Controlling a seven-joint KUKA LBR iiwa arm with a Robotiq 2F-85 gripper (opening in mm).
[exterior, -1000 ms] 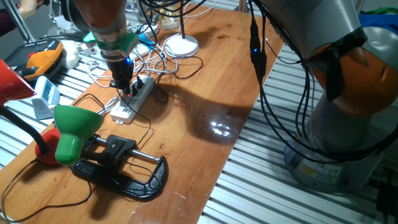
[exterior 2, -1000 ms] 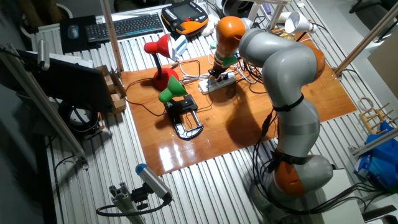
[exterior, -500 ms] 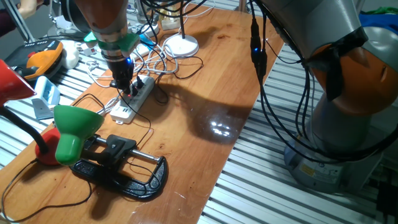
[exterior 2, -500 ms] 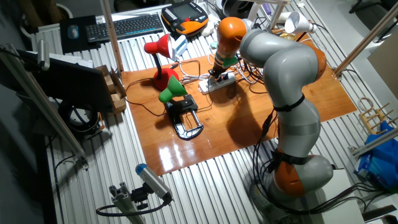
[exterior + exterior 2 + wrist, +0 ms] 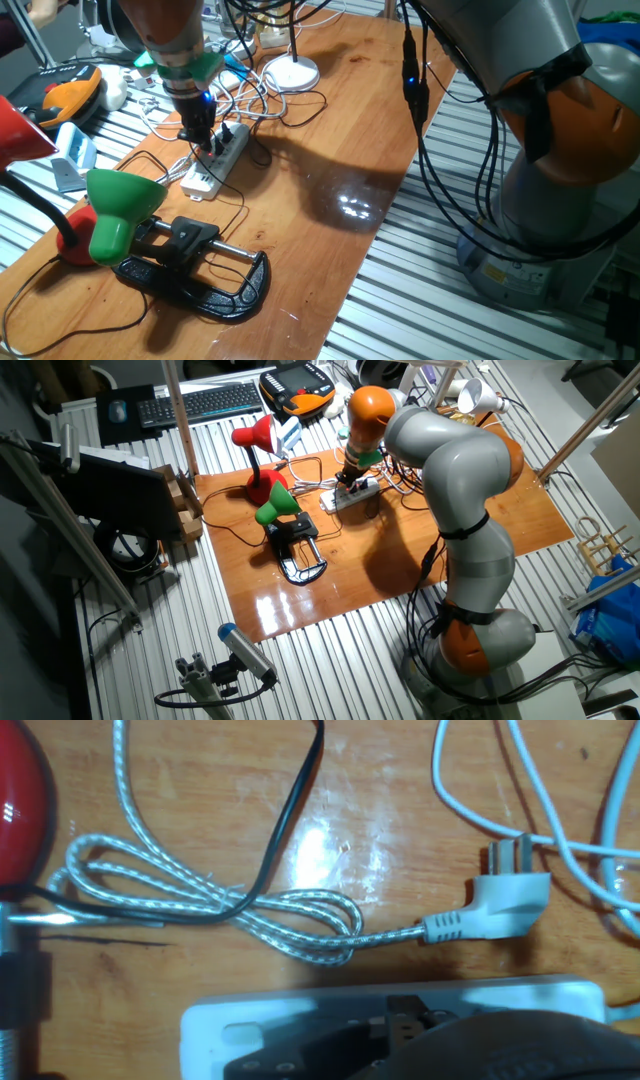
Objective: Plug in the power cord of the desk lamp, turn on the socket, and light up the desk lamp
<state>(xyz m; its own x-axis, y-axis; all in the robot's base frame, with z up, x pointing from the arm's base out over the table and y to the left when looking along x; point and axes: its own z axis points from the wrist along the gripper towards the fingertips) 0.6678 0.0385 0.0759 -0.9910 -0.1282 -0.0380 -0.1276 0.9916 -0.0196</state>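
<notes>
Fingers (image 5: 203,143) sit directly atop socket (image 5: 213,162), seemingly touching.

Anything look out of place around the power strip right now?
A white plug on a silvery braided cord lies loose on the table beside the power strip, prongs bare, not plugged in. The pincer is down on the strip. Nothing looks spilled or damaged.

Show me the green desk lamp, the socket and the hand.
desk lamp (image 5: 118,200), one fixed view, on its green shade.
socket (image 5: 203,180), one fixed view, on its near end.
hand (image 5: 203,143), one fixed view, at its fingertips.
</notes>
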